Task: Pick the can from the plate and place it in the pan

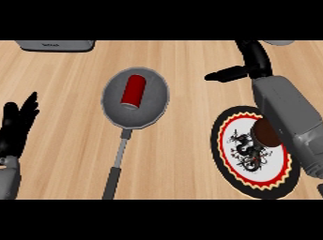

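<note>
Head view looked steeply down on a pale wooden surface (185, 61). A red can (132, 92) lay on its side inside a grey pan (150, 112) in the upper middle of the frame, its silver end toward the lower edge. The pan's long handle (116, 161) ran down toward the bottom of the frame.

At the lower right sat a round plate (228, 140) with a black rim, a yellow and red toothed border and a dark figure on its white middle. A brown round object, partly hidden by the right forearm (289, 112), covered part of the plate's centre.

The right hand (251, 65) showed in the upper right of the frame, well apart from the pan, its fingers apart and around nothing; one dark finger pointed left, though the rest of the hand was hard to make out against the arm.

The left hand (15, 129) rested at the left edge of the frame, fingers straight and up, touching nothing.

A grey box-like object (57, 45) lay at the upper left edge, partly cut off.
</note>
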Controlling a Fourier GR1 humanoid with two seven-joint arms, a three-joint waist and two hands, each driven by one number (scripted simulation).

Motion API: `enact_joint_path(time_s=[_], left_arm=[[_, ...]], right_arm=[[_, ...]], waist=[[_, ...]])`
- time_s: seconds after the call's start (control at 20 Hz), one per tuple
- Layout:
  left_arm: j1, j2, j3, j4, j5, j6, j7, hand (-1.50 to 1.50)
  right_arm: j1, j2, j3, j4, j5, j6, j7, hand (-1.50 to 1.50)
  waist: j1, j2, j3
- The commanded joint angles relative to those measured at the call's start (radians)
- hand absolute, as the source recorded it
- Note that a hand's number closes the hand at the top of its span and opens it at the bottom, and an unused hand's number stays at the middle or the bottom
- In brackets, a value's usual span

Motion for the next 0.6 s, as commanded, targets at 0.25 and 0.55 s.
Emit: enact_joint_path(time_s=[0.25,0.55], left_arm=[[0.051,0.024,0.014,-0.060,0.017,-0.038,0.011,0.00],[-0.012,0.007,0.021,0.055,0.000,-0.012,-0.047,0.00]], right_arm=[[0.017,-0.195,-0.033,0.082,0.037,0.238,-0.082,-1.50],[0.034,-0.294,-0.059,0.112,0.053,0.358,-0.140,-1.50]], waist=[[0.008,0.002,0.001],[0.003,0.006,0.001]])
